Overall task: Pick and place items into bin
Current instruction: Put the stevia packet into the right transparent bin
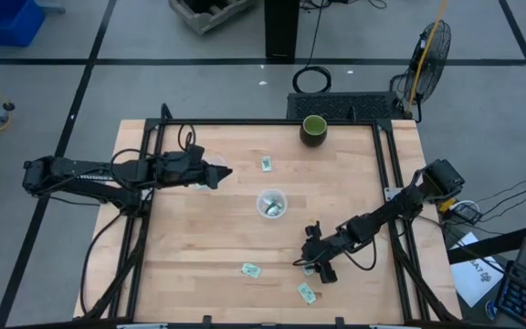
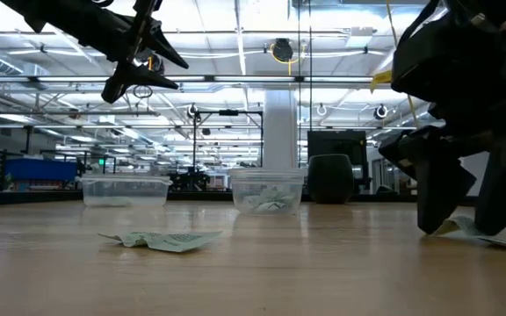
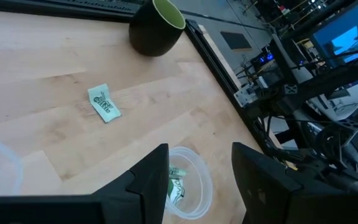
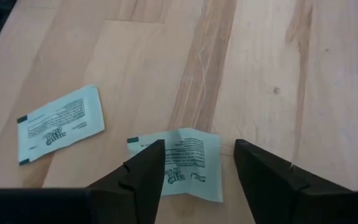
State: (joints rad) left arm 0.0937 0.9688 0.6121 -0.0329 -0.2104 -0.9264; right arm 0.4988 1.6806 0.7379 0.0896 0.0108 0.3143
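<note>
Light green and white packets lie flat on the wooden table: one [image 1: 267, 164] near the far middle, one [image 1: 250, 270] and one [image 1: 307, 293] near the front edge. A clear cup [image 1: 272, 203] at the table's middle holds several packets. My right gripper [image 1: 320, 267] is open and low at the table, its fingers either side of a creased packet [image 4: 188, 160]; another packet [image 4: 59, 124] lies beside it. My left gripper [image 1: 225, 172] is open and raised above the table [image 2: 143, 66], left of the middle cup [image 3: 197, 165]. My right gripper comes from above, slanting down, with the creased packet [image 4: 194, 149] flat on the table between its open fingers. Whether a fingertip [image 4: 145, 171] touches the packet's edge, I cannot tell.
A dark green mug [image 1: 313, 130] stands at the table's far edge. A second clear cup [image 1: 210, 164] sits under my left arm and shows as a low clear tub [image 2: 126, 189] in the low view. A black frame rims the table; a fan [image 1: 432, 46] stands beyond its far right corner.
</note>
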